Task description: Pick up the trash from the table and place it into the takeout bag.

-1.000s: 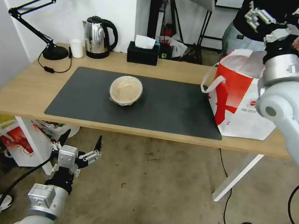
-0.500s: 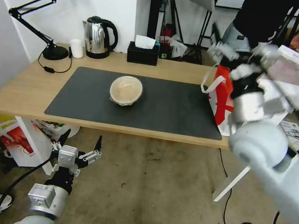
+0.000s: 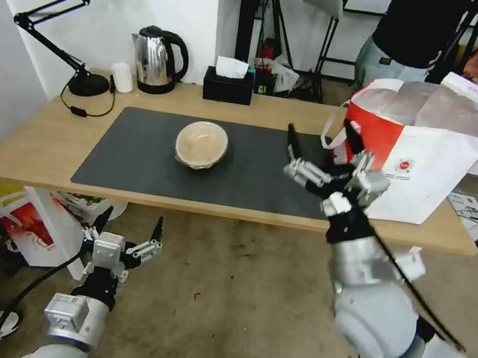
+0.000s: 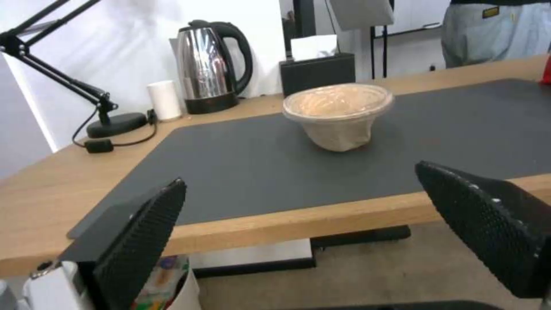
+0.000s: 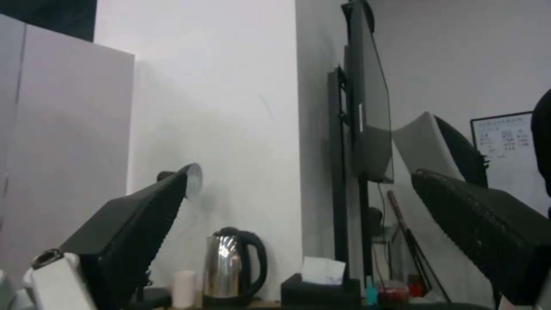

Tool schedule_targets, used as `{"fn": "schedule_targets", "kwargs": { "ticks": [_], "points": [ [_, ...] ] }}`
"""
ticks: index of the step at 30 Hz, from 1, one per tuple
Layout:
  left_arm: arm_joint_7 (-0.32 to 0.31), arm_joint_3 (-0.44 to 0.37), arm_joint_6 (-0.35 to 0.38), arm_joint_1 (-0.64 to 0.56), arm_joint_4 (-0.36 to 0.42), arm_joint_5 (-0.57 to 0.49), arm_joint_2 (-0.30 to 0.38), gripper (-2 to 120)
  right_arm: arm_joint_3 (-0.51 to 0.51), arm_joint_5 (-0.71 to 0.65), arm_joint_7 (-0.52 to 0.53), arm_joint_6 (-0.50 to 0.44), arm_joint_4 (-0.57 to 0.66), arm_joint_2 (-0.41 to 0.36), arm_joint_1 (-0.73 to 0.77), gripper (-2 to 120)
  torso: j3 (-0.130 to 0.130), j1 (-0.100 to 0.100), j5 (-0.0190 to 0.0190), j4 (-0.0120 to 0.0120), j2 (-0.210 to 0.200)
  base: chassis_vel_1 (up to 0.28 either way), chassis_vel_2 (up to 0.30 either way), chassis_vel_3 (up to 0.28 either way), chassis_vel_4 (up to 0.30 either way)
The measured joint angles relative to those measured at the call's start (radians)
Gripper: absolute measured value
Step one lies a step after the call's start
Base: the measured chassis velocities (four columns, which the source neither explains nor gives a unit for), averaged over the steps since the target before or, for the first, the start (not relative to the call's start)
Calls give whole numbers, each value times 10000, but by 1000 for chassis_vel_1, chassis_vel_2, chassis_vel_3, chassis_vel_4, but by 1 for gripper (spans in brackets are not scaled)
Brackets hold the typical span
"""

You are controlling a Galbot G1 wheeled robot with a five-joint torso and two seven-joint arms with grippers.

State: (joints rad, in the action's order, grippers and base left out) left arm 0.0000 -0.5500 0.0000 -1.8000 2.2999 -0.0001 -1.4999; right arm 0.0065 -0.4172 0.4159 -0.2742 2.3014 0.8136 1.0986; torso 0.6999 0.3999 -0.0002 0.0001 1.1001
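A black jointed desk lamp [image 3: 65, 12] stands at the left end of the bench [image 3: 33, 140], a long slab of pale wood on white legs. Beside the lamp sit a small white cup [image 3: 123, 77] and a polished steel kettle [image 3: 158, 60] with a black handle. A flat, matt dark grey mat [image 3: 133, 162] covers most of the benchtop. On it, left of centre, rests the beige round lidded container [image 3: 201, 144], a tapering bowl shape under a clear, wrinkled lid; the left wrist view shows it standing upright on the mat [image 4: 230, 172]. Behind it, by the back edge, is a black tissue box [image 3: 227, 86] with a white tissue poking up.

The left hand [image 3: 128, 228] hangs low in front of the bench, over the bare concrete floor, its black ridged fingers spread wide and holding nothing. The right hand [image 3: 322, 141] is raised over the mat's right part, just beside the takeout bag [image 3: 434, 167], fingers also wide apart and empty. The bag is boxy, white and red paper with white loop handles, silvery foil inside and a small round red logo, standing open at the bench's right end.
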Motion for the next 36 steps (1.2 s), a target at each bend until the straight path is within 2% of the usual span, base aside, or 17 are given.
{"fn": "schedule_targets", "kwargs": {
  "ticks": [4, 9, 16, 24, 36],
  "points": [
    [0, 0, 0, 0, 0, 1, 0, 100, 25, 531, 117, -150, 186, 3, 634, 100, 0, 0, 1, 1, 0, 0, 0, 0, 0],
    [-1, 0, 0, 0, 0, 1, 0, 100, 379, 1822, 822, -471, 416, 225, 1981, 100, -1, -1, 3, -3, 0, 0, 0, 0, 0],
    [0, 0, 0, 0, 0, 1, 0, 100, 853, 2616, 1268, -875, 398, 334, 2814, 100, 0, 2, 2, 0, 0, 0, 0, 0, 0],
    [0, 0, 0, 0, 0, 1, 0, 100, 868, 4026, 1843, -1332, 233, 672, 3774, 100, 0, 1, 1, 0, 0, 0, 0, 0, 0],
    [0, 0, 0, 0, 0, 0, 0, 100, 598, 4927, 2574, -1705, -89, 984, 4770, 100, 0, 1, 2, -1, 0, 0, 0, 0, 0]
  ]
}}
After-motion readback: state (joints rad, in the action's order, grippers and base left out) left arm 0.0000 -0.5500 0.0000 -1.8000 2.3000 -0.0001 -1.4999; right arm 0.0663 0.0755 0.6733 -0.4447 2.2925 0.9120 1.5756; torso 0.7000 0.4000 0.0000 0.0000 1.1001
